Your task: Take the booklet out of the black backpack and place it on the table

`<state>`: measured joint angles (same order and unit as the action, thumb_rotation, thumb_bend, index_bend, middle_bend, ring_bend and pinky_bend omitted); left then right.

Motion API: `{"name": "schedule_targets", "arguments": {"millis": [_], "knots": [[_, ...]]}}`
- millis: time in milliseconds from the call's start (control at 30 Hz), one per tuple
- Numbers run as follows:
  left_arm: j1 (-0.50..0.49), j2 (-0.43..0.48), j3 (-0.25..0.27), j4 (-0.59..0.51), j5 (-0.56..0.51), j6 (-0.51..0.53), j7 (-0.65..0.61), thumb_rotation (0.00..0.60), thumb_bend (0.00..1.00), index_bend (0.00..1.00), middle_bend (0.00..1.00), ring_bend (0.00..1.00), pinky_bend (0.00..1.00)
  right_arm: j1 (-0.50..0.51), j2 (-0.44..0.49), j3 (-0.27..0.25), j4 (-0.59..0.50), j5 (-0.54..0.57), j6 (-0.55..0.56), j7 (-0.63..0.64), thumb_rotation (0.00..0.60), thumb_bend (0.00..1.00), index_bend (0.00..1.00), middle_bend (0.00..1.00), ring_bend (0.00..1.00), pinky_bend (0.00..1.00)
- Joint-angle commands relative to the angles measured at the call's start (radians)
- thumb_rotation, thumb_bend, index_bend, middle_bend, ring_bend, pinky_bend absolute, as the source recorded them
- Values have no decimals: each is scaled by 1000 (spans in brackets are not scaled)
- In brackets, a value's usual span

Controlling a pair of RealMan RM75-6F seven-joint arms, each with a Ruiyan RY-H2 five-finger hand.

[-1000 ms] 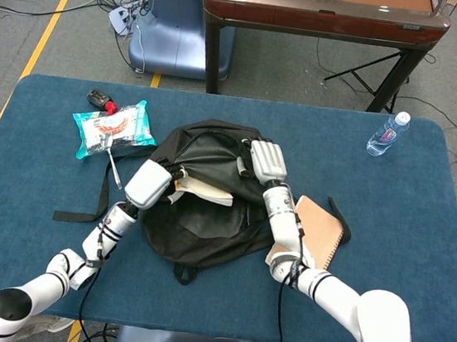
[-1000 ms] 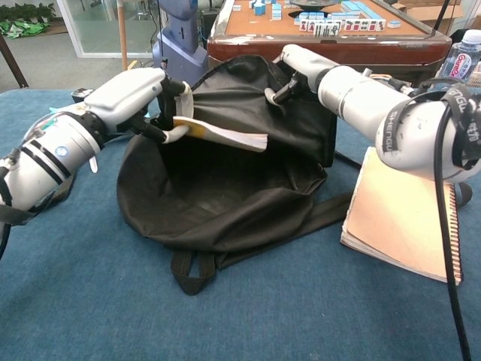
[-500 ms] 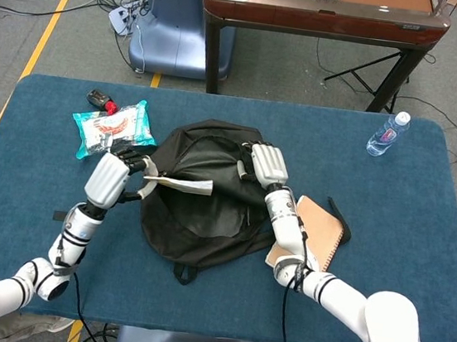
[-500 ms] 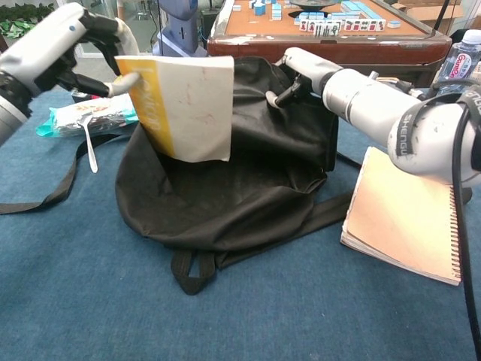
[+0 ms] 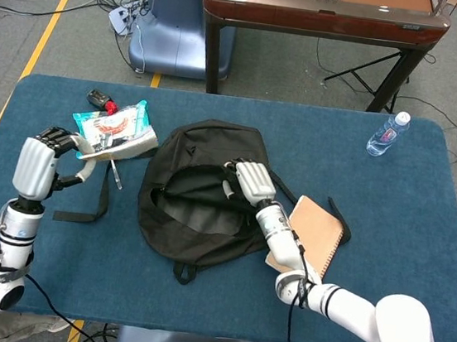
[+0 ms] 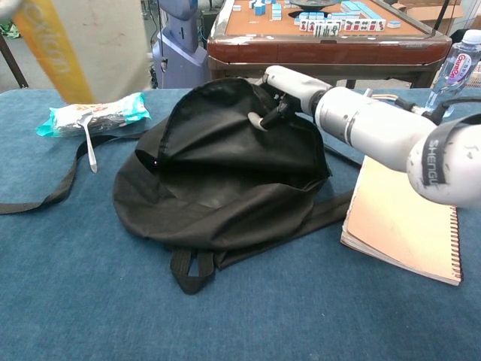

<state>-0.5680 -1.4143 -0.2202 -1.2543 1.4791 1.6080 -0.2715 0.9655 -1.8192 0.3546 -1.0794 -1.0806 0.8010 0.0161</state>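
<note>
The thin white and yellow paper booklet point(image 5: 123, 146) is held up by the left hand point(image 5: 39, 166) at 9 o'clock from the floppy black cloth backpack point(image 5: 200, 197). In the chest view only a blurry part of it is seen, cut off at the top. The bag's top is gripped by the right hand point(image 5: 248, 182). A tan spiral notebook point(image 6: 402, 222) lies at 3 o'clock.

Light: bright, even and diffuse in both my views.
Shadows: soft and faint under the black backpack point(image 5: 200, 197).
Blur: the booklet point(image 6: 79, 45) my left hand point(image 5: 39, 163) holds smears in the chest view.
Focus: head view sharp throughout.
Detail: backpack interior reads dark, folds barely separable.
</note>
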Motion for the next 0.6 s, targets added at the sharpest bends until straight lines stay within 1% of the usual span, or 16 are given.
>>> {"name": "schedule_targets", "arguments": {"millis": [33, 67, 100, 167, 233, 267, 367, 600], "knots": [[23, 36, -23, -26, -25, 3, 25, 600, 515, 730, 616, 549, 442, -28, 55, -57, -109, -41, -36, 13, 600, 379, 549, 342, 263, 243], [24, 40, -25, -27, -29, -4, 29, 600, 515, 730, 616, 549, 442, -33, 74, -69, -141, -47, -54, 18, 600, 354, 468, 312, 245, 243], [26, 43, -25, -26, -32, -12, 34, 600, 515, 730, 616, 548, 442, -36, 95, -79, -174, -51, -73, 24, 600, 340, 411, 291, 229, 240], [25, 41, -22, -14, -33, -27, 53, 600, 515, 730, 616, 548, 442, -46, 145, -95, -250, -63, -98, 35, 600, 305, 226, 224, 175, 224], [21, 28, -16, 10, -28, -41, 78, 600, 515, 730, 616, 549, 442, -58, 188, -106, -316, -84, -97, 43, 600, 292, 103, 180, 146, 207], [19, 20, -14, 20, -27, -48, 86, 600, 515, 730, 616, 549, 442, -64, 205, -108, -341, -94, -90, 46, 600, 290, 61, 166, 137, 203], [4, -9, -10, 57, -29, -82, 110, 600, 515, 730, 616, 549, 442, -86, 265, -113, -429, -119, -71, 64, 600, 289, 30, 156, 128, 201], [-46, -86, -14, 124, -41, -164, 159, 600, 515, 730, 616, 549, 442, -132, 405, -116, -600, -168, -18, 80, 600, 288, 17, 156, 128, 201]]}}
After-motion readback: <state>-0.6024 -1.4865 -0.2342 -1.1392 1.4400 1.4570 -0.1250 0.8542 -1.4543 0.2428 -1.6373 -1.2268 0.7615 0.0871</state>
